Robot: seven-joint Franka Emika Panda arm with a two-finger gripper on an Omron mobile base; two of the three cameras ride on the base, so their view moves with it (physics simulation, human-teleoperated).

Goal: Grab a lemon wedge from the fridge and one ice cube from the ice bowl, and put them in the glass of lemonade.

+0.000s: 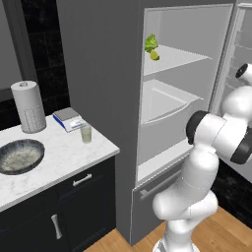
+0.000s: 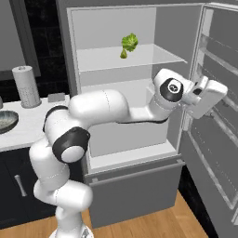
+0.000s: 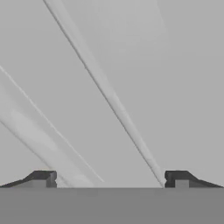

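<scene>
one open fridge (image 2: 116, 28): one lemon wedge (image 1: 154, 55) beside one leafy vegetable (image 1: 150, 43) on its upper shelf. one glass of lemonade (image 1: 86, 133), one ice bowl (image 1: 19, 155) on counter (image 1: 59, 157). claw (image 3: 109, 179) wide open, empty.

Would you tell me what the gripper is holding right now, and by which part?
Nothing: the gripper is open and empty.

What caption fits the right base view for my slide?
Open gripper near the open fridge door; lemon wedge waits beside leafy vegetable on the upper shelf.
</scene>
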